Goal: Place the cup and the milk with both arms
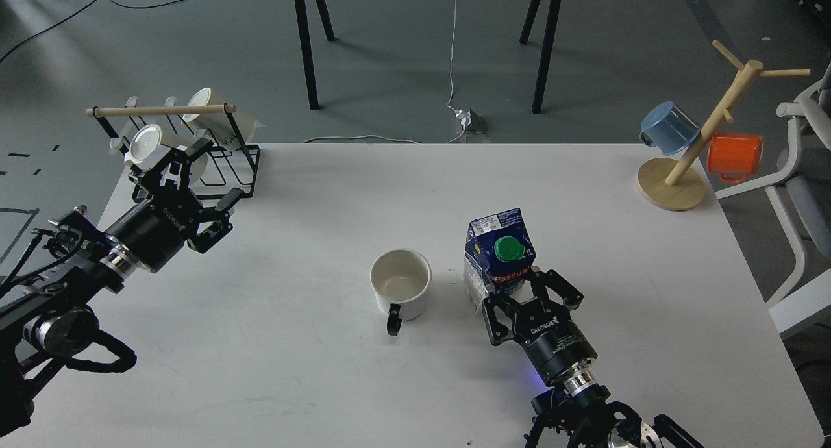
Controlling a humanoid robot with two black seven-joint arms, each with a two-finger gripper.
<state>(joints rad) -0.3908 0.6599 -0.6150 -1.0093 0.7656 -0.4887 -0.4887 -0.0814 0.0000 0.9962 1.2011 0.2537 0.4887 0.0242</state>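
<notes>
Milk (498,253) sits clamped in right claw (527,291); left claw (202,185) spread wide, empty.

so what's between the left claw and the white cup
Only bare white table, as the head view shows. The left claw hangs open near the black rack; the cup stands by itself beside the milk.

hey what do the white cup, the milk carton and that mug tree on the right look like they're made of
Cup: likely glazed ceramic; smooth white walls with a thick rim and a black loop handle.
Milk carton: printed coated paperboard, going by the folded gable top; its green cap looks plastic.
Mug tree: unpainted light wood with a matte finish, with dowel-like pegs and a round base.
</notes>
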